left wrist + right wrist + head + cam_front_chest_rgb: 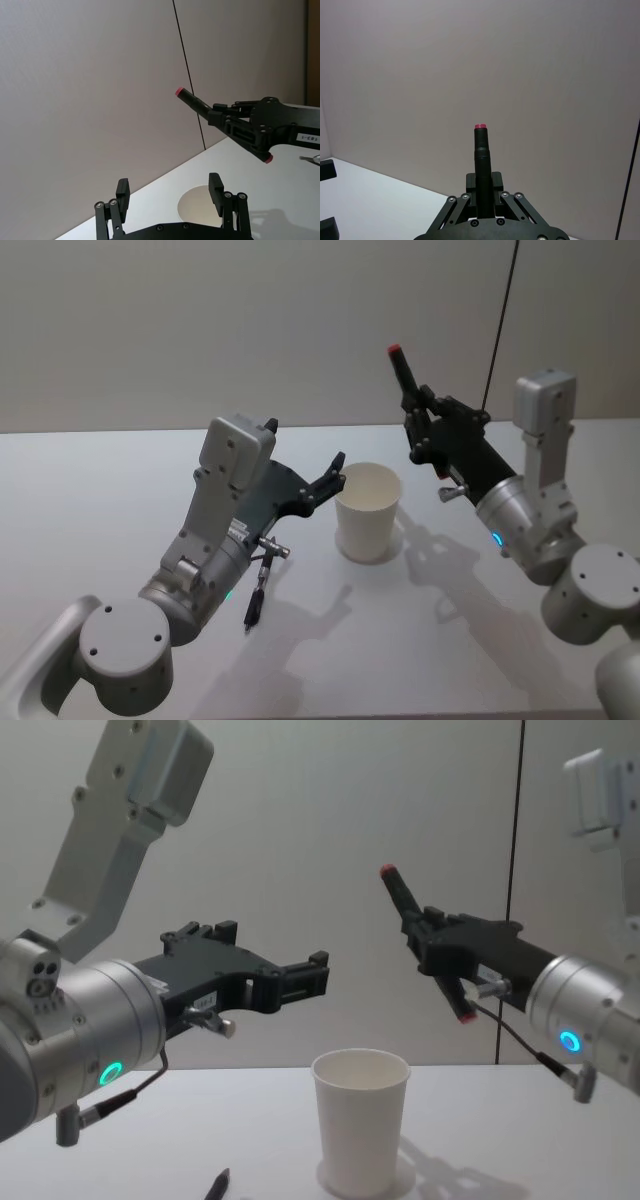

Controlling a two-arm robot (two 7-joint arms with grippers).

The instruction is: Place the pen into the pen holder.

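**Pen aloft, cup waiting**

Head view: the right gripper (420, 412) is clamped on the pen (404, 373), a black one with a red tip. It is held tilted at upper right of centre. The pen holder (368, 510) stands upright at mid-frame on the table (100, 480), below and left of the pen. The left gripper (332, 478) is spread open by the cup's left rim. A thin dark pen-like thing (253, 602) lies on the table at lower left.

Left wrist view: the cup's mouth sits at the bottom edge, between the open fingers (216, 186).

Right wrist view: at bottom centre, the pen stands straight up between the closed jaws.

Chest view: from the side, the left gripper hangs above and left of the rim, apart from the cup. The head view leaves that unclear.

This looks like the carry step. Next, the pen's lower end must come over the mouth, tip upright and descend before release.
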